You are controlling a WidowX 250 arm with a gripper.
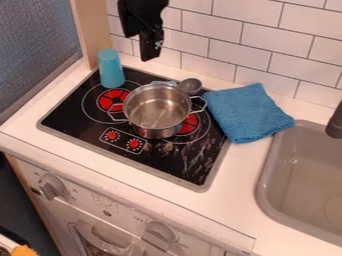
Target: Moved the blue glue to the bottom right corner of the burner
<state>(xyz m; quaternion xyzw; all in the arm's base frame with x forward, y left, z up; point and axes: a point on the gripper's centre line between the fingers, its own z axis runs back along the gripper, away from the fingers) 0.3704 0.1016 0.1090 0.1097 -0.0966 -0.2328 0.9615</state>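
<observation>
One gripper (152, 52) hangs near 12 o'clock as you look at it, in front of the tiled wall (257, 37), with its upper part cut off by the top edge. It is too dark for you to tell whether it stands apart or together.

Take the metal pot (159, 112) as your clock's centre. At about 11 o'clock from it you have the blue glue (111, 68), one tapered piece standing upright near the back left corner of the stove top (194, 170), beside the left burner's red disc (112, 101). You can count two red discs; the right one (190, 123) is partly covered by the pot. Two handles stick out from the pot.

At 1 o'clock, just behind the pot, you see one grey rounded thing (191, 86) and a bit of something pale blue (163, 83), too hidden to name. One blue cloth (247, 112) lies at 3 o'clock. Further out at 4 o'clock is one sink (263, 180), cut off at the right, as is the dark tap (335, 122) above it. Two oven knobs (52, 186) sit toward 6 and 8 o'clock, and an orange thing (25, 251) is clipped at the lower left.
</observation>
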